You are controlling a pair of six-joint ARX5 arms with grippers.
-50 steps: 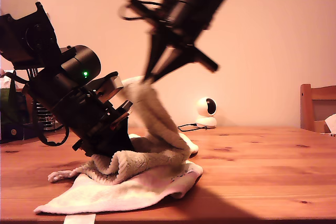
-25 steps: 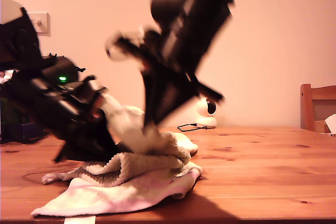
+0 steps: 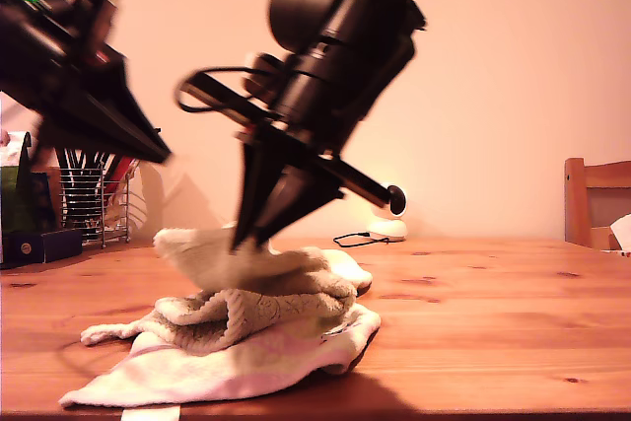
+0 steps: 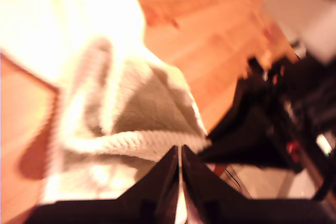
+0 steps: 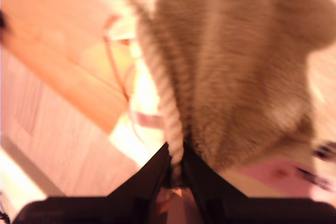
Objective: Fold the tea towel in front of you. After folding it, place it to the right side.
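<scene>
While my second gripper (image 3: 248, 236) is lowering its raised tea towel (image 3: 246, 332) corner onto the heap on the table (image 3: 493, 322), my first gripper (image 3: 158, 153) is lifting clear toward the exterior view's left.

First wrist view: jaws are pressing together, apparently empty.

Second wrist view: jaws are pinching the towel's corded hem.

Fold is progressing, but bunched.
</scene>
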